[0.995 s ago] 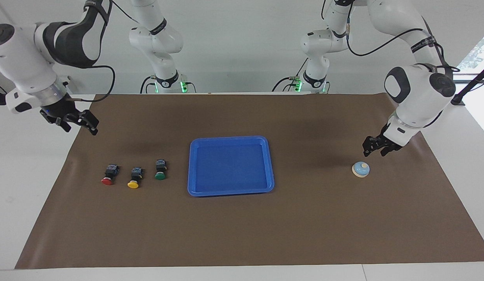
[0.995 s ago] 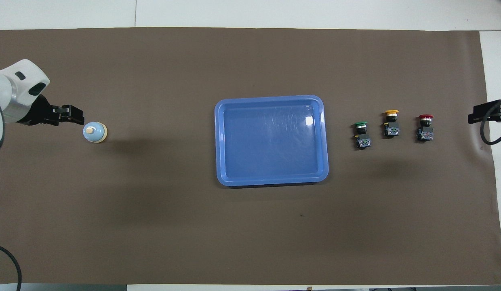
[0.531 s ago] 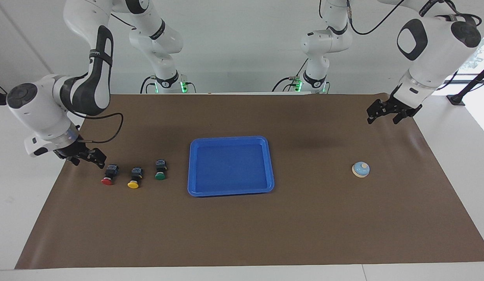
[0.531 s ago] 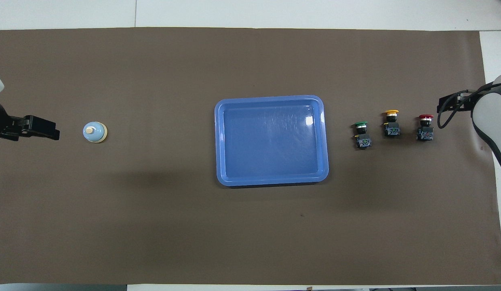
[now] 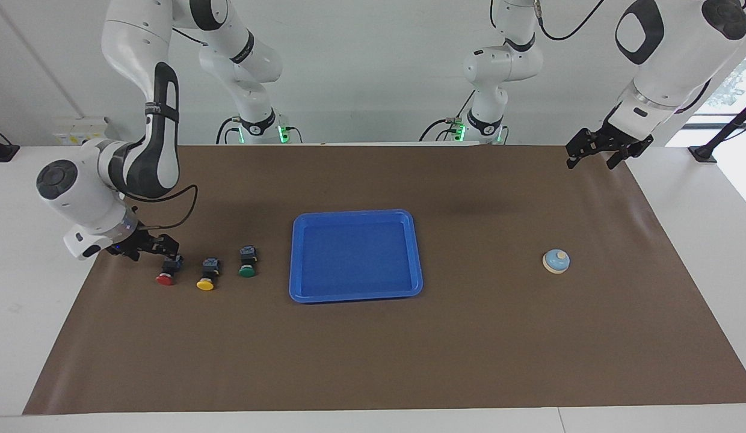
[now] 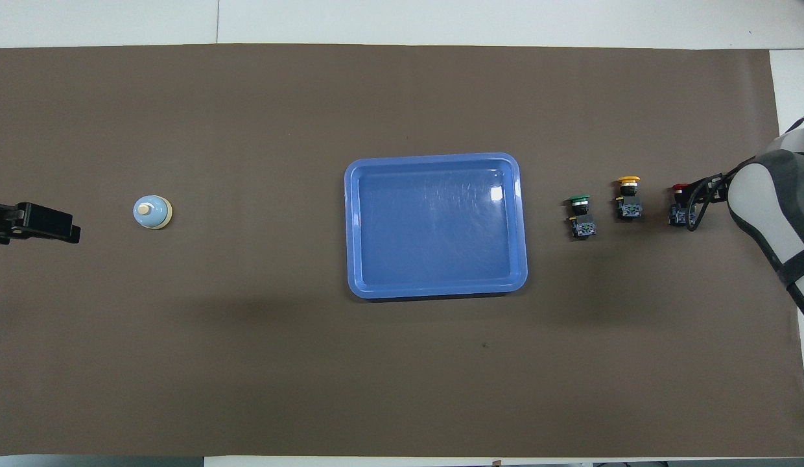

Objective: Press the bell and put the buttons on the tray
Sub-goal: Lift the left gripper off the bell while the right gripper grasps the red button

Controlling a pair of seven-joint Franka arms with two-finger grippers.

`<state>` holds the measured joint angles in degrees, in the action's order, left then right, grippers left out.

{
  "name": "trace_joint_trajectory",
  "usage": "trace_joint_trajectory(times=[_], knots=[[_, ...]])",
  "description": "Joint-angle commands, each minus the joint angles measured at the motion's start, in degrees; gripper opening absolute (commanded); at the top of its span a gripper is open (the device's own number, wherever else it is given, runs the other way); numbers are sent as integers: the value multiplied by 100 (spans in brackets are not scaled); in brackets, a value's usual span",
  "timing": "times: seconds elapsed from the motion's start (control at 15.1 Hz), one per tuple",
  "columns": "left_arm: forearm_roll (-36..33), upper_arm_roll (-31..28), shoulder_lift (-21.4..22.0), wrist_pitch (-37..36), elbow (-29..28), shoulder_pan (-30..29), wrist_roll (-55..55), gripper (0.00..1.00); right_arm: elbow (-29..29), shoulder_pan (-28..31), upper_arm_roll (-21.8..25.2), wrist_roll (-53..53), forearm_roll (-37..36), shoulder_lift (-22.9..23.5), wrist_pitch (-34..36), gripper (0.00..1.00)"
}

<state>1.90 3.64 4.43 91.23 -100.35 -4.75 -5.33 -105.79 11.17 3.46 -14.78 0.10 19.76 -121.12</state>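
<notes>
Right gripper (image 5: 162,251), jaws apart, sat at the red-capped black push-button (image 5: 166,270); should straddle its body squarely before clamping; left gripper (image 5: 597,150) released, raised at nine o'clock of the bell.

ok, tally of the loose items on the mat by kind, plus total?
Push buttons: 3, namely red button, yellow button, green button
Bell: 1, the blue bell
Tray: 1, the blue tray, nothing in it
Total: 5
</notes>
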Motion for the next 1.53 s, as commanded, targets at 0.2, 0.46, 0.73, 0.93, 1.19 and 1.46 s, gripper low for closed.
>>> trace_joint_trajectory(times=[0.2, 0.46, 0.73, 0.93, 1.19, 1.46], knots=[[-103, 119, 23, -123, 59, 62, 32, 100, -556, 17, -38, -491, 96, -113, -605, 100], [-181, 250, 40, -132, 172, 141, 32, 100, -828, 8, -38, -447, 105, -139, -966, 100], [-138, 348, -39, -123, 340, 238, 296, 100, -925, 17, -47, -385, 105, -174, -966, 64], [-138, 348, -30, -71, 331, 238, 427, 100, -899, 17, -47, -447, 105, -183, -958, 7], [-138, 357, -21, -115, 314, 264, 463, 100, -645, -36, -169, -412, 105, -428, -617, 0], [-138, 348, -4, -106, 270, 256, 428, 100, -48, -771, -495, 640, 113, -596, 289, 0]])
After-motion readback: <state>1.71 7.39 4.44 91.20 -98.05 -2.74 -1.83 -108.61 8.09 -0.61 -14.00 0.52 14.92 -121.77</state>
